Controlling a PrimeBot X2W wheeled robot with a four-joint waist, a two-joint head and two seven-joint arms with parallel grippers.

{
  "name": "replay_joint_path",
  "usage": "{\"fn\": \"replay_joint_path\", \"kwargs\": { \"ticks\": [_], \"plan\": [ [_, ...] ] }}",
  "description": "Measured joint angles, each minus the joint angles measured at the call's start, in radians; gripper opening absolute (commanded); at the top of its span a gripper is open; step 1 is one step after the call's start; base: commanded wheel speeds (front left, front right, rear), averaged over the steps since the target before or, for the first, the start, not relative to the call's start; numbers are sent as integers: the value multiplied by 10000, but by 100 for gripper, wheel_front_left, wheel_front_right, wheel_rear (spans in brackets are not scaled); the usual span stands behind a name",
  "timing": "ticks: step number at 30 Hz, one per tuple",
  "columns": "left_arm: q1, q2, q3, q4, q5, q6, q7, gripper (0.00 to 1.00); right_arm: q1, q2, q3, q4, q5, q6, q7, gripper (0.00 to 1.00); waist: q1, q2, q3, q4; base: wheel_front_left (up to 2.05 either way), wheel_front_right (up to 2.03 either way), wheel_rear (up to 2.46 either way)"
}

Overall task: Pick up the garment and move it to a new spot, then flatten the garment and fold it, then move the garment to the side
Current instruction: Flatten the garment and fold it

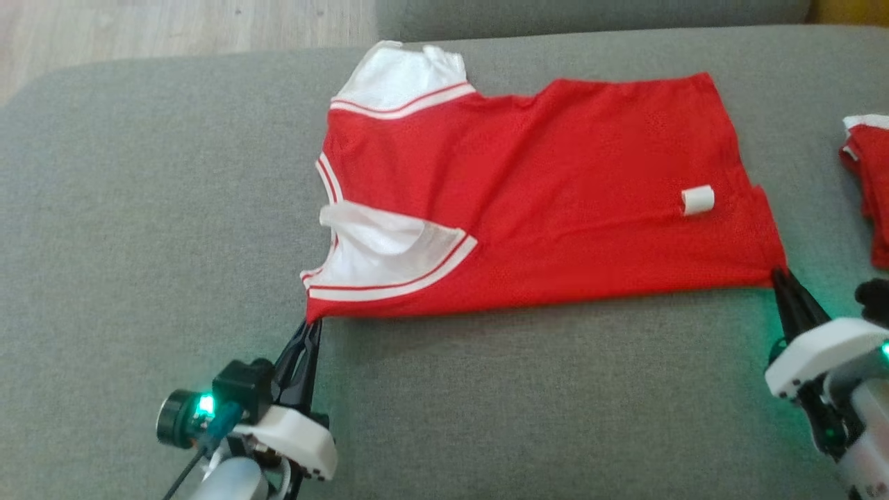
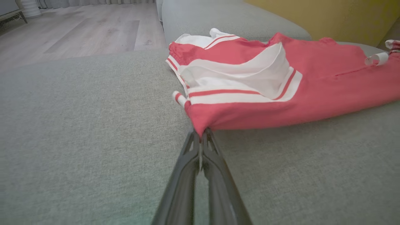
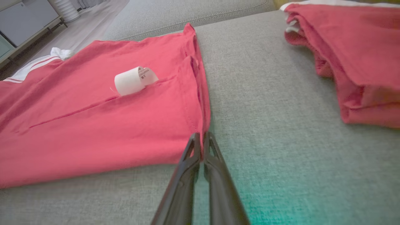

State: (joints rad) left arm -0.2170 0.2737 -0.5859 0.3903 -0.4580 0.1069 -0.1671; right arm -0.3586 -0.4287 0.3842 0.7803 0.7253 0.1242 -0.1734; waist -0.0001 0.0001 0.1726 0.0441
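The garment (image 1: 542, 194) is a red shirt with white sleeves and red-striped trim, spread flat across a grey sofa seat (image 1: 139, 208), sleeves to the left, hem to the right. A white label (image 1: 697, 200) curls up near the hem. My left gripper (image 1: 314, 323) is shut on the near sleeve-side corner of the garment (image 2: 250, 106), pinched at the left gripper's tips (image 2: 200, 135). My right gripper (image 1: 779, 273) is shut on the near hem corner; in the right wrist view the fingertips (image 3: 201, 136) close on the red edge of the garment (image 3: 125, 125).
A second red garment (image 1: 868, 180) lies folded at the right edge of the seat, close to my right arm, and it shows large in the right wrist view (image 3: 353, 62). Wooden floor (image 1: 173, 28) lies beyond the sofa's far left. Bare grey seat stretches in front of the shirt.
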Motion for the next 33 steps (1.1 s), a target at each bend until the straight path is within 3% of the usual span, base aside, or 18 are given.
{"fn": "replay_joint_path", "kwargs": {
  "ticks": [13,20,25,26,27,29,33],
  "plan": [
    [1705,445,-422,-1501,-96,267,445,0,2330,-930,44,-1235,644,0,-111,0,0,0,-522,153,0,0,0],
    [2498,713,-602,-2291,-173,594,794,0,3429,-1005,-545,-1960,654,0,82,0,0,0,-507,76,0,0,0],
    [2513,826,-640,-2472,-267,589,1101,0,3563,-886,-1114,-2324,408,2,464,0,1,0,-342,-10,0,0,0],
    [2508,834,-642,-2472,-265,589,1139,0,3568,-840,-1210,-2385,334,2,508,44,1,0,-311,-24,0,0,0],
    [2488,842,-660,-2472,-265,589,1212,11,3591,-792,-1350,-2468,221,2,504,100,1,0,-279,-40,0,0,0],
    [2450,859,-683,-2472,-265,570,1310,99,3611,-746,-1480,-2529,88,0,502,100,1,0,-246,-56,0,0,0],
    [2204,1116,-763,-2715,-245,500,1661,100,3753,-637,-2011,-2993,-295,0,462,100,1,0,-99,-108,0,0,0]
  ]
}}
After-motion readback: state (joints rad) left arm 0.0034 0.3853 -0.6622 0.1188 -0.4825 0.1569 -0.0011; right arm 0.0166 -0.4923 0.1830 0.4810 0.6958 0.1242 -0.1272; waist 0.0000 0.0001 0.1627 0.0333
